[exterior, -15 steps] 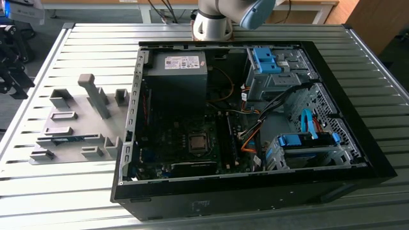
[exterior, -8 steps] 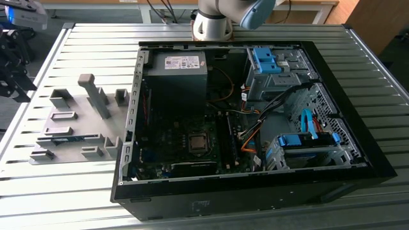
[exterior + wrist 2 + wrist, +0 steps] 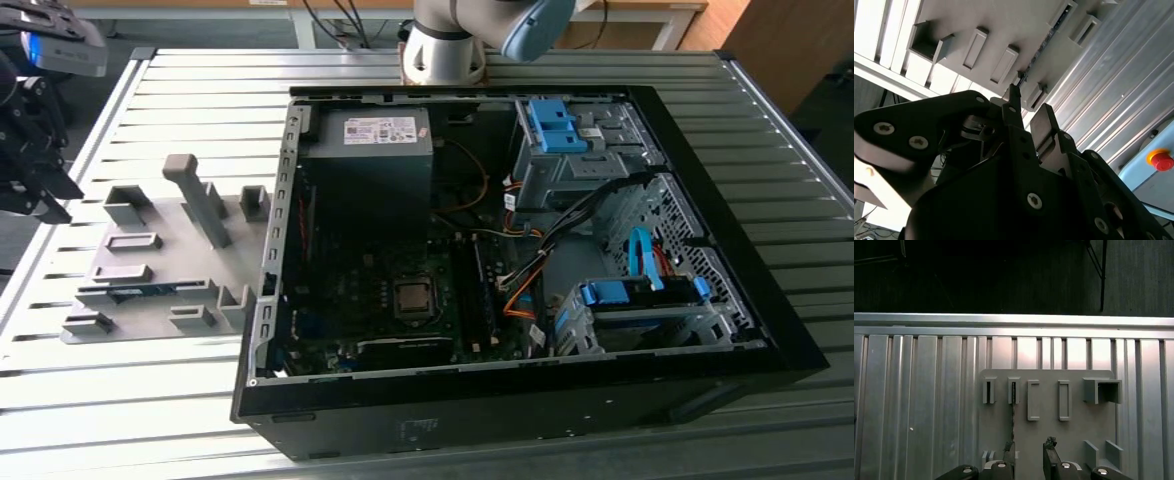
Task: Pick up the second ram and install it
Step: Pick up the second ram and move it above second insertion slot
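The second ram [image 3: 140, 291] is a thin green-blue strip standing on edge between grey holder blocks on the grey plate [image 3: 160, 225], at the exterior view's left of the open computer case [image 3: 534, 300]. In the first wrist view the ram [image 3: 1013, 410] appears edge-on as a dark line running toward one finger. It shows as a narrow strip [image 3: 1051, 32] in the second wrist view. My gripper [image 3: 47, 195] hovers over the plate's outer side. Its fingers stand apart in both wrist views [image 3: 1029, 452] [image 3: 1026, 112], open, with nothing between them.
The case lies open on the slatted metal table [image 3: 747, 130], with the motherboard [image 3: 400, 300], a grey power supply [image 3: 367, 150] and blue drive brackets [image 3: 561, 125] inside. Tall grey blocks [image 3: 194, 195] rise from the plate. A red stop button [image 3: 1160, 160] sits beyond the table.
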`<state>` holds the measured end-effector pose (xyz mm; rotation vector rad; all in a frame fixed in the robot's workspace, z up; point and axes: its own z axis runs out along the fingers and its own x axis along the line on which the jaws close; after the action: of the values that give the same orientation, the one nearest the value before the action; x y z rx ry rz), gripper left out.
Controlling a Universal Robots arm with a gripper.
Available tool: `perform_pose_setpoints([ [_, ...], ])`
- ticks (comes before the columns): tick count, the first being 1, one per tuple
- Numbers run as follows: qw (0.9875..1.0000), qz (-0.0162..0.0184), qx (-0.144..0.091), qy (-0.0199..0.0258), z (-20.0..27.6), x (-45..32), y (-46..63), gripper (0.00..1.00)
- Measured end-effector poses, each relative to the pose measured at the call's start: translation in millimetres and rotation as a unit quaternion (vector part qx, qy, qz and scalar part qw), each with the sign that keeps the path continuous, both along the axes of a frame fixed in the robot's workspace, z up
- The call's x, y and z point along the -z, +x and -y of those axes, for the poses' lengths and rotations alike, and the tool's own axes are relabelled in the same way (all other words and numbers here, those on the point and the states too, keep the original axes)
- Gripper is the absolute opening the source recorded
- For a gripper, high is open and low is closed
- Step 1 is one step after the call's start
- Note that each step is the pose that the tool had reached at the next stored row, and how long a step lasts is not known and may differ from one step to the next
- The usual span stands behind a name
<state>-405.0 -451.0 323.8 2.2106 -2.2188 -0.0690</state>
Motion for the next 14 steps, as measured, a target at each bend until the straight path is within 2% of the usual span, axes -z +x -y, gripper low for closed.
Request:
perform_pose_setpoints([
  [8,1.0000,0.0002,-0.001,0.0001,0.1,1.8,0.0,0.36],
  [14,1.0000,0.0000,-0.001,0.0000,1.6,10.5,0.1,0.36],
])
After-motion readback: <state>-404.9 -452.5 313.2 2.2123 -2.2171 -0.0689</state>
